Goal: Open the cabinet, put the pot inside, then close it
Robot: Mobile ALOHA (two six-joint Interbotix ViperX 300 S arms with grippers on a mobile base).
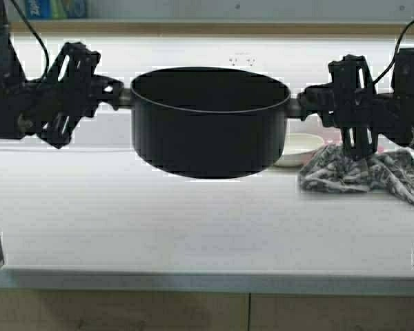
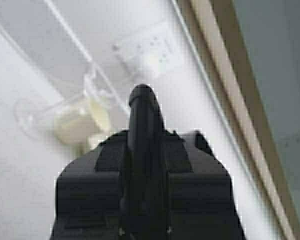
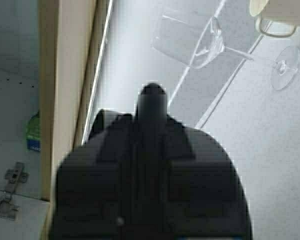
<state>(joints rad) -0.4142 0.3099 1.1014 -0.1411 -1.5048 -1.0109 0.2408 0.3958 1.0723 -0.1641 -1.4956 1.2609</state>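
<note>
The black pot hangs level in the air above the white counter, carried by both arms. My left gripper is shut on the pot's left side handle, and my right gripper is shut on the right one. In both wrist views, the left gripper and the right gripper show as a dark mass with the fingers closed on the handles. The cabinet is open above: its tan bottom edge runs across the top of the high view. Its grey inside and a hinge show in the right wrist view.
A shallow white bowl and a crumpled patterned cloth lie on the counter, back right. A cream mug and a wine glass stand by the wall, under a socket. Small boxes sit inside the cabinet.
</note>
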